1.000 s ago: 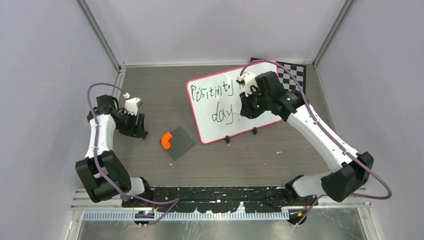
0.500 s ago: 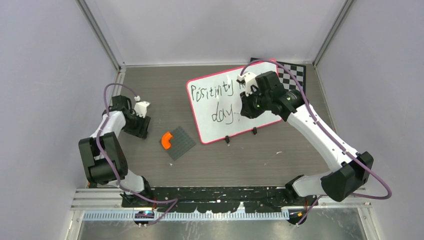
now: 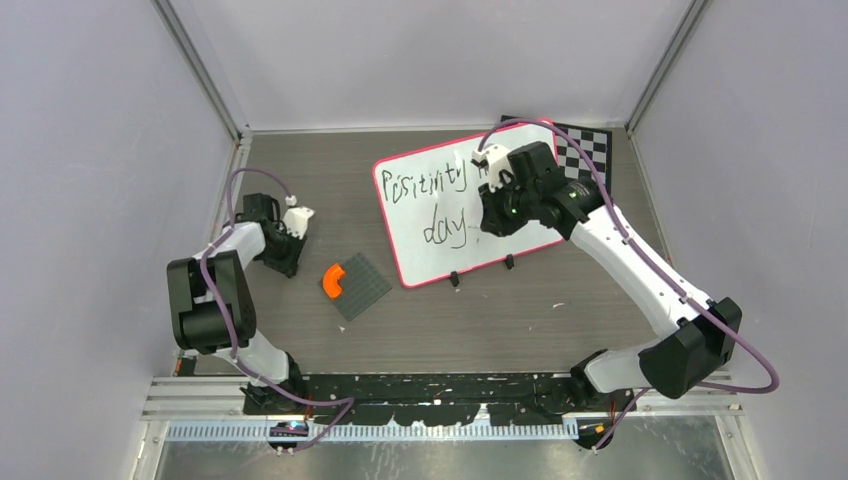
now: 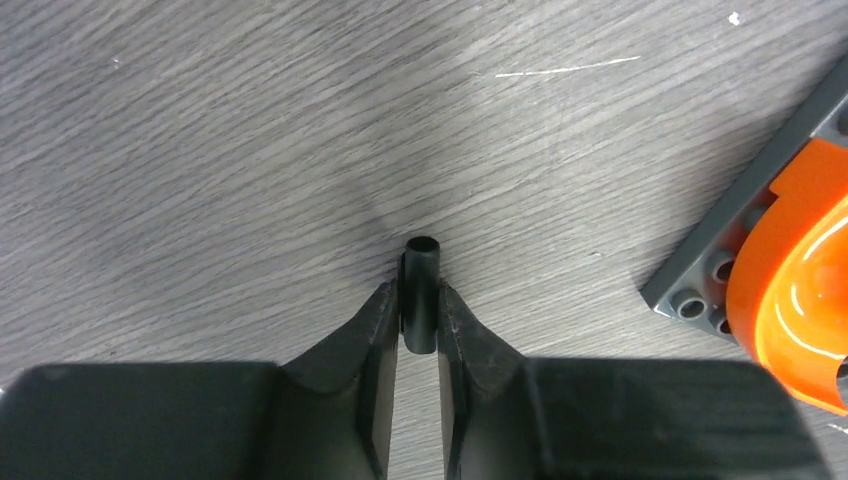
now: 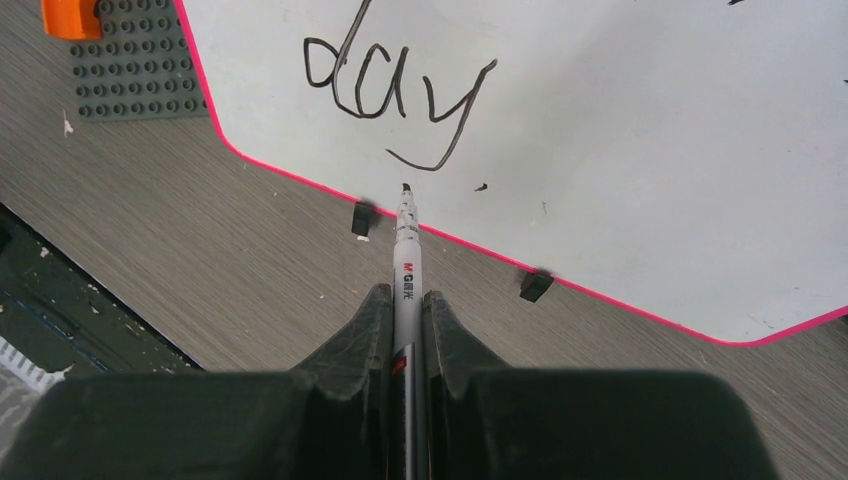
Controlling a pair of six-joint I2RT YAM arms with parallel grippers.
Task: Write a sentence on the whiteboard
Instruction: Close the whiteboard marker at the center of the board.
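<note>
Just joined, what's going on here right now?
The right gripper, jaws shut, holds a marker with its tip over the whiteboard, just below "day" in the sentence. The left gripper is closing on a small black tube, possibly the cap, standing on the table beside the grey studded plate.

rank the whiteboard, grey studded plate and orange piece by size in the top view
1. whiteboard, clearly the largest
2. grey studded plate
3. orange piece, the smallest

All three lie low on the table, so nearness to the camera does not blur this order.

The whiteboard (image 5: 650,150) looks smooth, the table (image 4: 200,150) matt grey wood-grain (orange piece (image 4: 800,290): glossy plastic).
</note>
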